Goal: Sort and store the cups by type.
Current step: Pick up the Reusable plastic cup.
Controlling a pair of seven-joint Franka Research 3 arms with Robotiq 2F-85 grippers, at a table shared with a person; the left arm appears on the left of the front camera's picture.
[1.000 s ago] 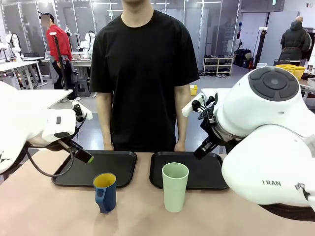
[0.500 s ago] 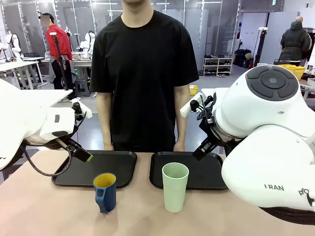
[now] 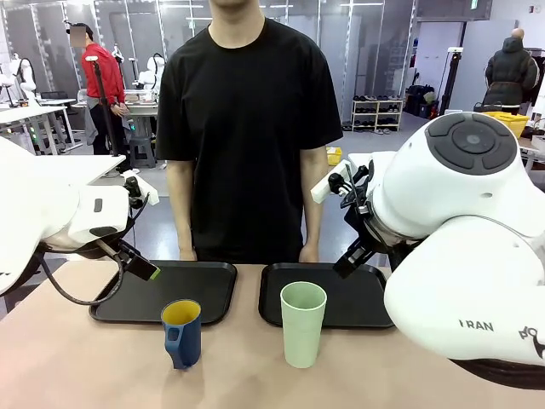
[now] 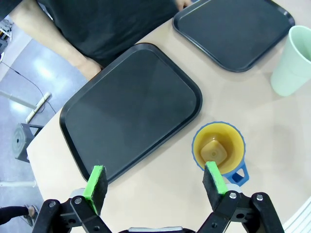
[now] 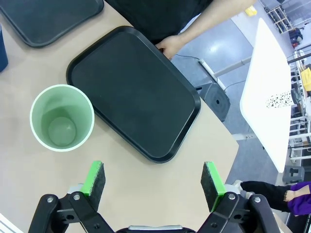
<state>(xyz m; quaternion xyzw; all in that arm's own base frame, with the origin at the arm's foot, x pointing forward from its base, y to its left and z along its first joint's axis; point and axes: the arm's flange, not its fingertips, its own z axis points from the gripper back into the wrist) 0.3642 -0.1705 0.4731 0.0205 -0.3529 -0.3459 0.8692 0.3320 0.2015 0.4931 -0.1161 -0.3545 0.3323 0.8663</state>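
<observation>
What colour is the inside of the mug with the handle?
Yellow inside the mug, dark blue outside; clearest in the left wrist view.

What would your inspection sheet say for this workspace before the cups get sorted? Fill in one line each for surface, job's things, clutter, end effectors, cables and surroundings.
Surface: tan table carrying a left tray and a right tray, both black.
Job's things: blue mug and mint-green tumbler upright on the table, in front of the trays, neither in a tray.
Clutter: nothing seen.
End effectors: left end effector and right end effector open, holding nothing, above the table.
Cables: black cable looping below the left arm.
Surroundings: person in a black T-shirt standing at the far side; benches beyond.
</observation>
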